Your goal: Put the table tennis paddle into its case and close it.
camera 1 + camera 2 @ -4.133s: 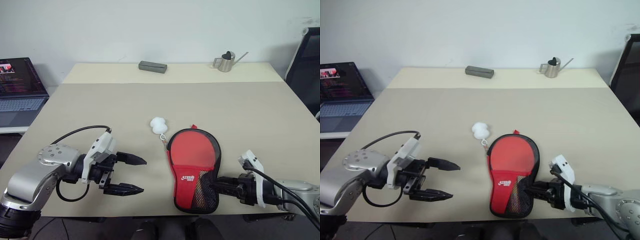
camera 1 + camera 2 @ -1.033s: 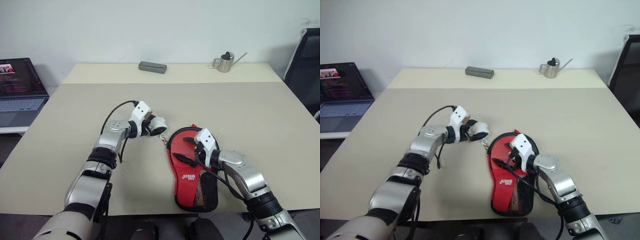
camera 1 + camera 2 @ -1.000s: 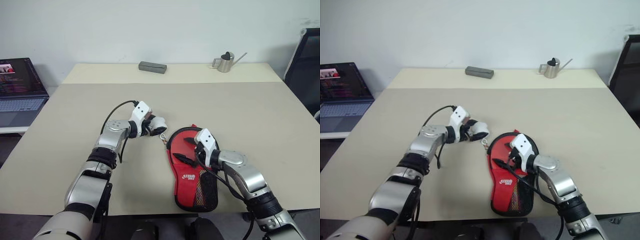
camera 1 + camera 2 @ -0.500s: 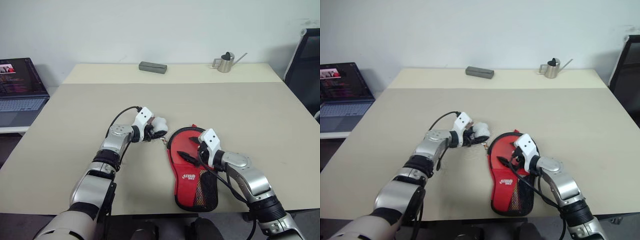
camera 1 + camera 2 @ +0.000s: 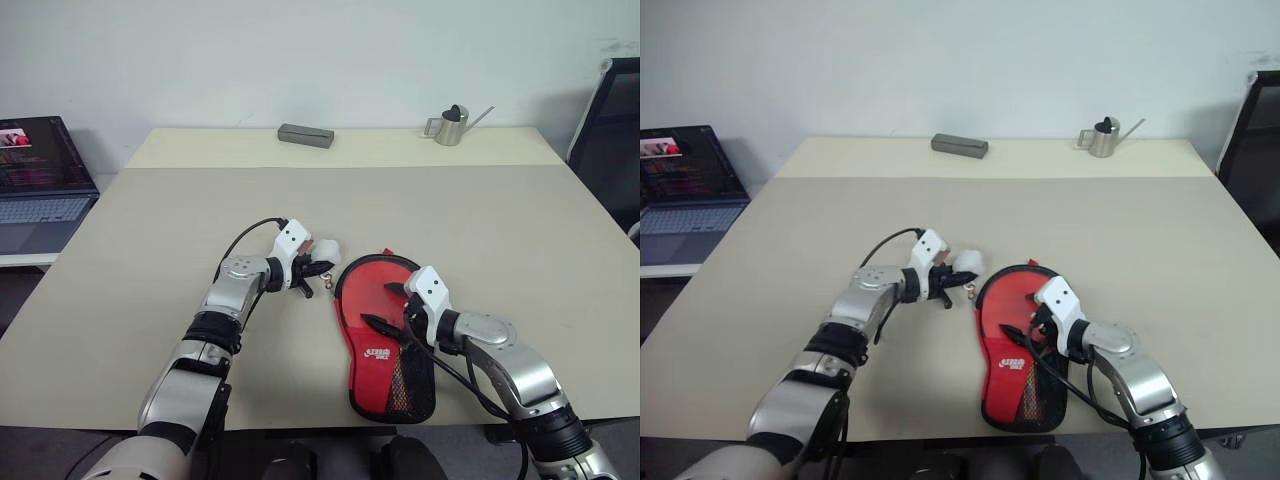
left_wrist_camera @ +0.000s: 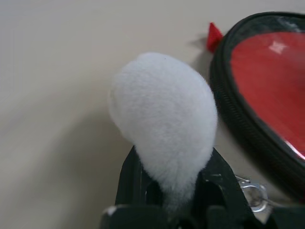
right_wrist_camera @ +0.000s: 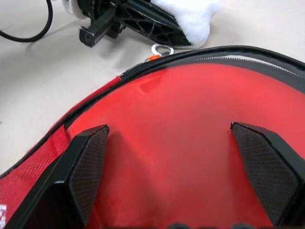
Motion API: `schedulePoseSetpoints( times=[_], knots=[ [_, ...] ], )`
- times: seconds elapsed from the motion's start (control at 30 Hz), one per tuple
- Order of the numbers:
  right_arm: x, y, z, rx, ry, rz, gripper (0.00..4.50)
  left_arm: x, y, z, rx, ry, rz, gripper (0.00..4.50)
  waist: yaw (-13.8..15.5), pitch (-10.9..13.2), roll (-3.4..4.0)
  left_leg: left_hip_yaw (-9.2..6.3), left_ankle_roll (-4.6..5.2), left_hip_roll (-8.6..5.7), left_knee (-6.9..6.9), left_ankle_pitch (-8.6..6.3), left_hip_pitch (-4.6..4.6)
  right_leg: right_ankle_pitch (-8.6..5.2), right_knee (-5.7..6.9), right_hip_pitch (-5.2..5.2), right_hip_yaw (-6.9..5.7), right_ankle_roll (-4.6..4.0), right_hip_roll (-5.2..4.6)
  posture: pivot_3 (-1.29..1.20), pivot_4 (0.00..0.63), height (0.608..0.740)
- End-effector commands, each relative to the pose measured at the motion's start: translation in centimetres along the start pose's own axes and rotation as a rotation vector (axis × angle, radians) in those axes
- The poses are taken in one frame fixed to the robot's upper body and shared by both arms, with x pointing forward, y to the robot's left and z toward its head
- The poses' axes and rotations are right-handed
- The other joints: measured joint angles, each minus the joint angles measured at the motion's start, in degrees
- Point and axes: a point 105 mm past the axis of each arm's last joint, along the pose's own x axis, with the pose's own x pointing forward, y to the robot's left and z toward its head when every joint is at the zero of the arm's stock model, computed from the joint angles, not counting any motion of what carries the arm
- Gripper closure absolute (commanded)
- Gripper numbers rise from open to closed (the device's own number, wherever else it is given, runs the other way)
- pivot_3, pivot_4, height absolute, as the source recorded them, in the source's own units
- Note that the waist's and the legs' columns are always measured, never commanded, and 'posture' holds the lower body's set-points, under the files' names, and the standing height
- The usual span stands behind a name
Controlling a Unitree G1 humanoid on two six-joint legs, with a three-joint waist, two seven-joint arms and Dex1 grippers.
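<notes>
On the desk (image 5: 150, 220) near its front edge, the case (image 5: 388, 335) holds the paddle; left gripper (image 5: 308, 283) pinches the white pompom (image 6: 164, 117) zip pull, right gripper (image 5: 385, 308) spread wide over the case: next, draw the zip round.

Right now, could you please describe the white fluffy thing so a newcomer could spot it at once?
On the beige table, find the red-and-black paddle case near the front edge. Just beyond its rounded end, toward the robot's left, sits a white pompom, pinched in the left gripper: the table's lone soft, furry thing.
</notes>
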Motion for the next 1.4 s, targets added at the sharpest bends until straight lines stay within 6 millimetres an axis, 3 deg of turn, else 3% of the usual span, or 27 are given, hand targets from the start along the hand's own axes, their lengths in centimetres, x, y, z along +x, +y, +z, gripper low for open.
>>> schedulePoseSetpoints(
  times=[0.03, 0.4, 0.67, 0.97, 1.17, 1.4],
  knots=[
    [0.3, 0.2, -3.5, -0.009, 0.134, 0.014, 0.0, -1.1, 0.3, 2.2, 0.036, -0.052, 0.006, 4.23, 0.0, 0.0, -0.03, 0.01, 0.0, 0.0, 0.0, 0.0, 0.02, 0.0, 0.0, 0.01, 0.01, 0.0, 0.01, 0.0, 0.15, 0.74],
    [1.7, -0.2, -4.5, -0.04, 0.177, -0.019, 0.0, -1.2, 0.5, 3.1, 0.057, -0.049, 0.015, 4.23, 0.0, -0.5, -0.21, 0.0, 0.02, 0.01, -0.06, -0.02, 0.73, -0.06, -0.07, 0.75, 0.0, 0.11, 0.02, 0.0, 0.15, 0.74],
    [1.9, 0.0, -5.0, -0.044, 0.2, -0.03, 0.0, 1.3, 0.5, 5.1, 0.103, -0.069, -0.005, 4.23, 0.0, -0.6, -0.35, 0.01, 0.02, 0.02, -0.08, -0.02, 0.98, -0.18, -0.08, 0.98, 0.02, 0.31, 0.03, 0.0, 0.15, 0.74],
    [2.1, 0.7, -5.2, -0.043, 0.208, -0.025, 0.0, 2.9, 1.3, 5.1, 0.131, -0.031, 0.017, 4.23, 0.0, -0.6, -0.38, 0.04, 0.02, 0.01, -0.09, -0.02, 1.0, -0.18, -0.08, 0.98, 0.03, 0.34, 0.08, 0.0, 0.15, 0.74],
    [2.6, 1.6, -5.4, -0.039, 0.21, -0.015, 0.0, 3.0, 2.3, 5.3, 0.154, -0.016, 0.07, 4.23, 0.0, -0.6, -0.41, 0.03, 0.02, 0.01, -0.11, -0.02, 1.0, -0.17, -0.08, 0.97, 0.02, 0.36, 0.1, 0.0, 0.15, 0.74],
    [2.9, 2.5, -5.8, -0.036, 0.221, 0.009, 0.0, 2.6, 3.6, 6.9, 0.18, -0.032, 0.138, 4.23, -0.1, -0.6, -0.43, 0.04, 0.01, 0.0, -0.21, -0.03, 1.0, -0.18, -0.12, 0.93, 0.02, 0.37, 0.11, 0.0, 0.15, 0.74]
  ],
)
